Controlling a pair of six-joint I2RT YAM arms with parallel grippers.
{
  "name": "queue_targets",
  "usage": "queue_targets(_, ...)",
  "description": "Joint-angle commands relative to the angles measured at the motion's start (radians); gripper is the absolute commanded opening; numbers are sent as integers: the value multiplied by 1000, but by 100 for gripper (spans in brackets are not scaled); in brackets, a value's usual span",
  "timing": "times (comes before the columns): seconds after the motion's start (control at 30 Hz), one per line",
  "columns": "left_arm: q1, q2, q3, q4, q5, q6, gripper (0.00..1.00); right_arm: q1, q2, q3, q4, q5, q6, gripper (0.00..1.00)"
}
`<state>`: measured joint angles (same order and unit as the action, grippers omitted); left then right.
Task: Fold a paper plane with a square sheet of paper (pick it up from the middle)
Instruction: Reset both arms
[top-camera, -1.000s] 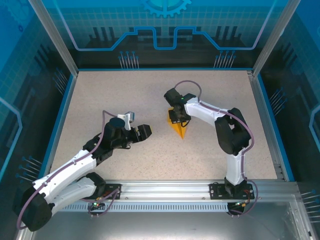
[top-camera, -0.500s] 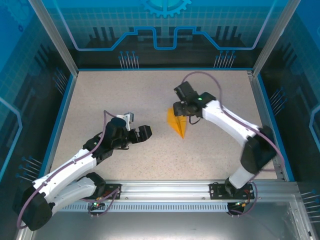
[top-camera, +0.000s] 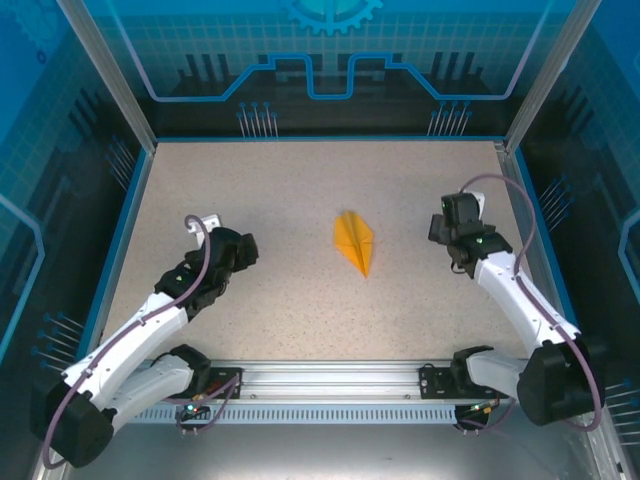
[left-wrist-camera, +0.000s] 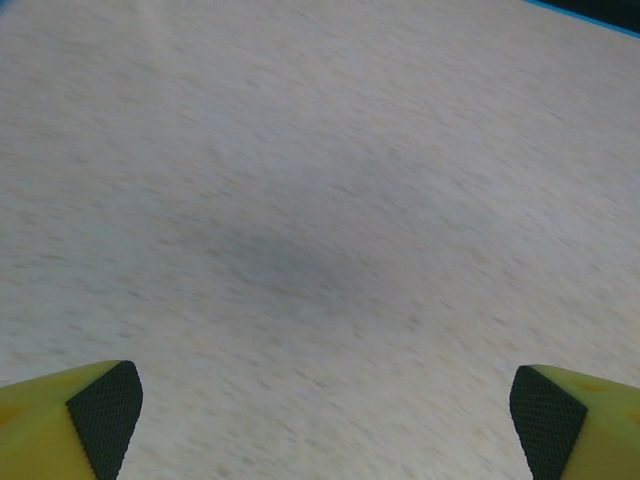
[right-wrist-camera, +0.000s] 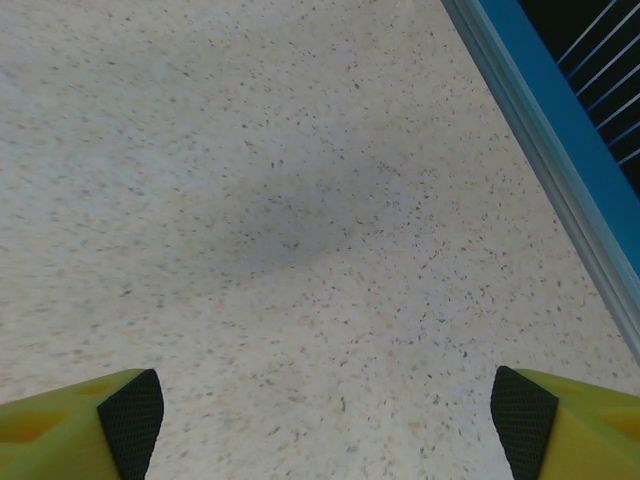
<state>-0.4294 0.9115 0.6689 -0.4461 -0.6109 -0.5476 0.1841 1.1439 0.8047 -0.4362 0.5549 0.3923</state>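
Note:
The paper plane (top-camera: 354, 241) is a narrow orange-yellow dart lying flat in the middle of the table, its point toward the near edge. Nothing touches it. My left gripper (top-camera: 238, 247) hangs well to its left. In the left wrist view, that gripper (left-wrist-camera: 325, 425) is open, its yellow fingers (left-wrist-camera: 60, 425) wide apart over bare tabletop. My right gripper (top-camera: 445, 226) is off to the plane's right. In the right wrist view, it (right-wrist-camera: 327, 420) is open too, with only speckled tabletop between its pads (right-wrist-camera: 130, 415).
The speckled beige table (top-camera: 300, 180) is bordered by a blue rim (right-wrist-camera: 560, 130) that runs close to the right gripper. Metal frame posts (top-camera: 105, 70) and glass walls enclose the work area. The arm bases sit on a rail (top-camera: 330, 380) at the near edge.
The right gripper opened, let go of the paper plane and swung away to the right. The left arm drew back to the left and opened wider. The plane now lies flat.

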Motion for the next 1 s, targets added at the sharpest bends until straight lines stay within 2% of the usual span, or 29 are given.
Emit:
queue_targets(0.0,84,9,-32,43,-137,108,98,-15,-86,-163,322,-52,-89,94)
queue_targets(0.1,172,42,-60,110,-143,123,98,-15,-72,-277,508,-104,-230,96)
queue_targets(0.2,233,101,-114,280,-133,186,98,-26,35,-295,632,-122,-267,96)
queue_targets(0.3,241,188,-163,510,-136,309,98,-23,136,-320,817,-182,-316,96)
queue_targets(0.4,245,293,-189,693,-81,409,99,-19,189,-331,916,-239,-343,96)
queue_targets(0.5,248,394,-249,982,-25,475,98,-5,200,-317,936,-305,-414,96)
queue_targets(0.57,252,439,-245,1049,5,499,98,-15,233,-341,1026,-315,-479,99)
queue_targets(0.67,286,497,-259,1179,69,527,98,-64,259,-343,1044,-471,-465,99)
queue_targets(0.7,319,510,-254,1175,141,512,98,-56,264,-359,1077,-481,-482,99)
queue_targets(0.83,357,550,-299,1277,281,517,98,-57,284,-378,1138,-443,-466,99)
queue_targets(0.9,364,611,-323,1379,280,517,98,-61,298,-382,1160,-417,-451,99)
queue_targets(0.93,365,617,-316,1383,292,526,99,-63,303,-378,1155,-413,-447,100)
queue_targets(0.97,366,600,-279,1278,302,516,98,-64,312,-374,1160,-396,-438,99)
